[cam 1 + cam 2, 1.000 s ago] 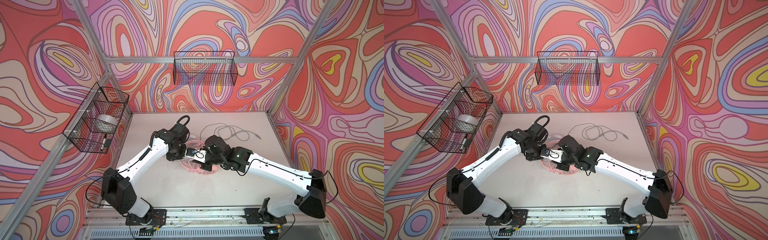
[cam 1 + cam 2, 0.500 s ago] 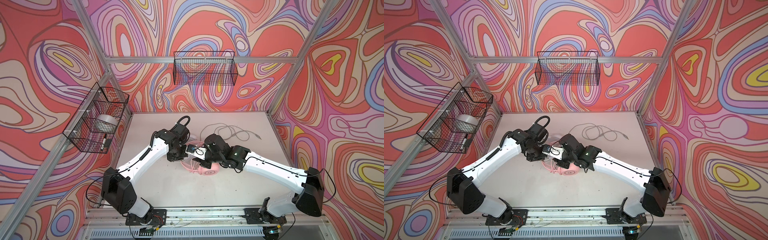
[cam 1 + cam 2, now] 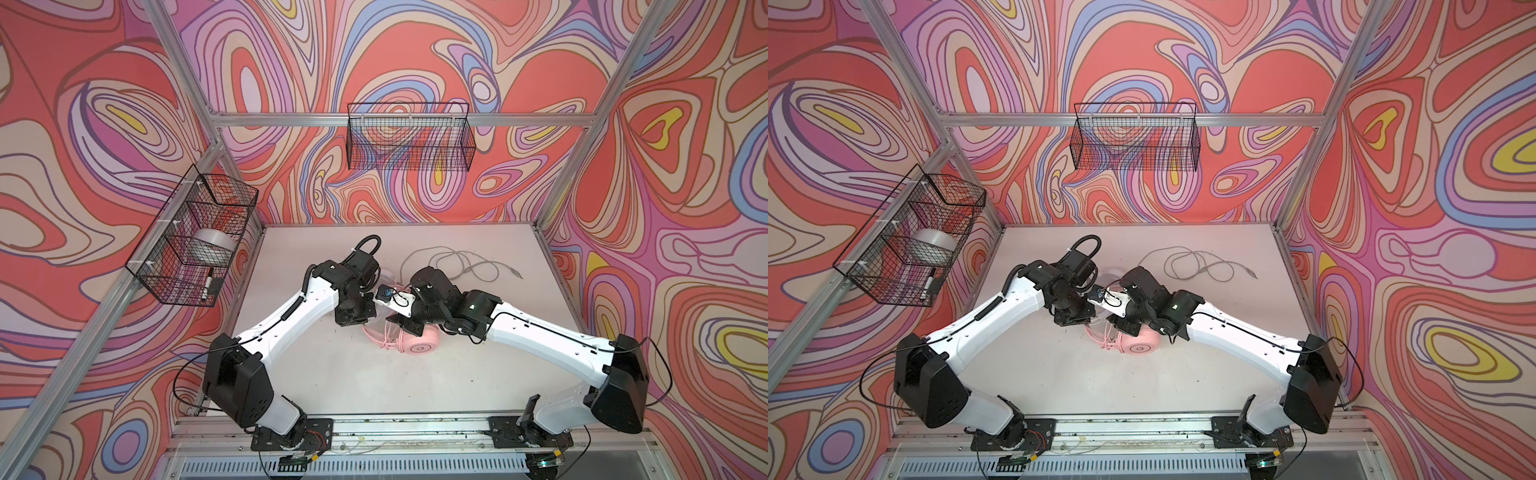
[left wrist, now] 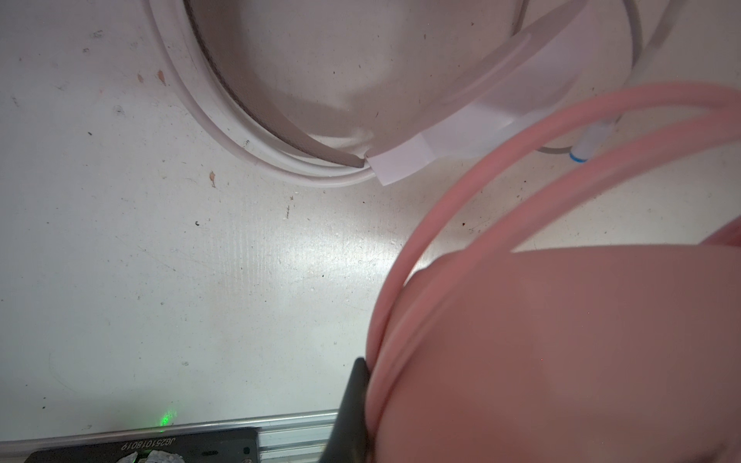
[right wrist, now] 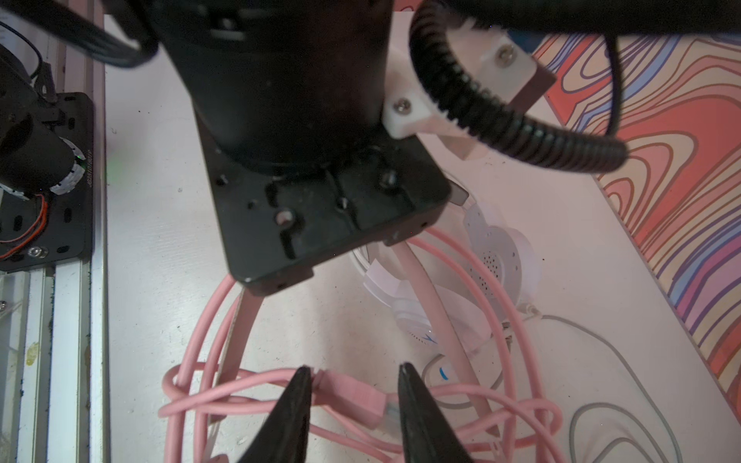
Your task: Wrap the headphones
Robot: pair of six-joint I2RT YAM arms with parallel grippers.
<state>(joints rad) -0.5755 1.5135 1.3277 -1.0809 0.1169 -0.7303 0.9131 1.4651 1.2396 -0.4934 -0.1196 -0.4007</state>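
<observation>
1. Left wall: the side basket (image 3: 195, 249) of black wire holds a tape roll (image 3: 212, 249) and a marker (image 3: 208, 284).
2. The left gripper (image 3: 352, 320) is over mid-table, pointing down. It is clamped on the band of the pink headset. The left wrist view shows one dark finger (image 4: 353, 405) pressed against pink; the second finger is out of frame.
3. The pink headset (image 3: 419, 344) is held up off the table (image 3: 374, 386) between the two grippers. One round earcup faces up, toward the front rail. The pink cable (image 5: 192, 348) sits in several loops around the band.
4. The right gripper (image 5: 355, 368) has its jaws parted. The pink plug (image 5: 353, 395) at the cable's end lies between the fingers and is not squeezed. Cannot tell whether either pad touches it.
5. The white headset (image 5: 493, 256) lies flat on the table, just behind the pink one. In both top views it is mostly hidden under the wrists. Its band (image 4: 224, 132) shows in the left wrist view.
6. The grey-white cable (image 3: 461, 266) lies in loose loops on the table, toward the back right.
7. Back wall: the back basket (image 3: 409, 143), also black wire, hangs from the frame rail.
</observation>
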